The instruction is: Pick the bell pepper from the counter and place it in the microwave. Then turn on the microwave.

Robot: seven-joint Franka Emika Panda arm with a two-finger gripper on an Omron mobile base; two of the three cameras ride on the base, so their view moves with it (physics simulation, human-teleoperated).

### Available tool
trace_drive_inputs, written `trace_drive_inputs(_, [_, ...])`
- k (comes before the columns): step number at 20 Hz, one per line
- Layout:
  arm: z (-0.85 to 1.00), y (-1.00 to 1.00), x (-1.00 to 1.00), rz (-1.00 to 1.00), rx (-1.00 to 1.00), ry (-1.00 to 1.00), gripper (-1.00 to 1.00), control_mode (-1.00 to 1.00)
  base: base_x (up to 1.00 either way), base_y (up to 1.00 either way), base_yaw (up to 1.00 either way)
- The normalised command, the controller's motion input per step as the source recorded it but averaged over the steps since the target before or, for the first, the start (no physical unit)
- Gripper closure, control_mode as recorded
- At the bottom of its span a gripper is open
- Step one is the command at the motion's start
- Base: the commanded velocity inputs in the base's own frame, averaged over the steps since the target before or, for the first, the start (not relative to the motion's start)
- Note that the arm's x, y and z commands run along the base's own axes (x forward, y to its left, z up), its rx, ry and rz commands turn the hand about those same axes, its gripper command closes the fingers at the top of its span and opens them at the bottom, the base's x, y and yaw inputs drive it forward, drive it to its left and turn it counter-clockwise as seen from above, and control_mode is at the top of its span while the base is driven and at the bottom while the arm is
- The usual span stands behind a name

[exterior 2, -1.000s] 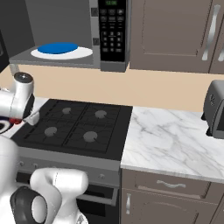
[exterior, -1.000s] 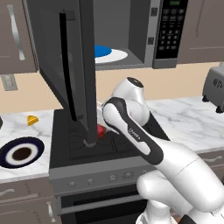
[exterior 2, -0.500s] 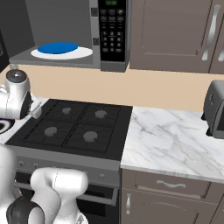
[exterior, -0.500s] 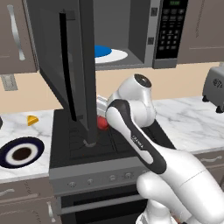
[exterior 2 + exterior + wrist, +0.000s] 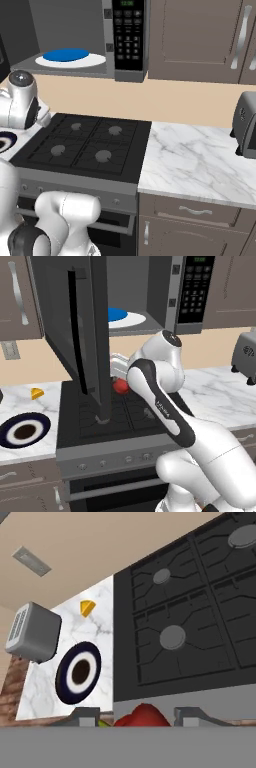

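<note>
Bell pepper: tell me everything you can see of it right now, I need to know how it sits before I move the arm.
The bell pepper is a small, smooth, glossy red lump. It hangs in the air above the black stovetop, clear of the burners and below the open microwave. The gripper is closed on it: the hand view shows its red top, with a sliver of green beside it, between the two fingertips. The arm's white wrist hides part of it. Nothing else touches it.

My counter [image 5: 30,443], white marble, left of stovetop [image 5: 190,607]: dark-rimmed plate [image 5: 78,672], yellow wedge [image 5: 87,608], grey toaster [image 5: 32,633]. Right stretch: second toaster [image 5: 246,125].
</note>
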Motion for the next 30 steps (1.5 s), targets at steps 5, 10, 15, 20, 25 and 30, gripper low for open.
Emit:
trace_drive_inputs(5, [0.4, -0.04, 0.05, 0.0, -0.05, -0.07, 1.0, -1.0, 0.0, 0.0, 0.0])
trace_drive_inputs(10, [0.37, -0.07, 0.05, 0.0, -0.08, -0.09, 1.0, -1.0, 0.0, 0.0, 0.0])
trace_drive_inputs(15, [0.39, -0.08, 0.03, 0.0, -0.09, -0.07, 1.0, -1.0, 0.0, 0.0, 0.0])
trace_drive_inputs(20, [0.38, -0.1, 0.02, 0.0, -0.09, -0.09, 1.0, -1.0, 0.0, 0.0, 0.0])
trace_drive_inputs(25, [0.33, -0.11, 0.0, 0.0, -0.08, -0.18, 1.0, -1.0, 0.0, 0.0, 0.0])
trace_drive_inputs(30, [0.31, -0.11, 0.02, 0.0, -0.06, -0.2, 1.0, -1.0, 0.0, 0.0, 0.0])
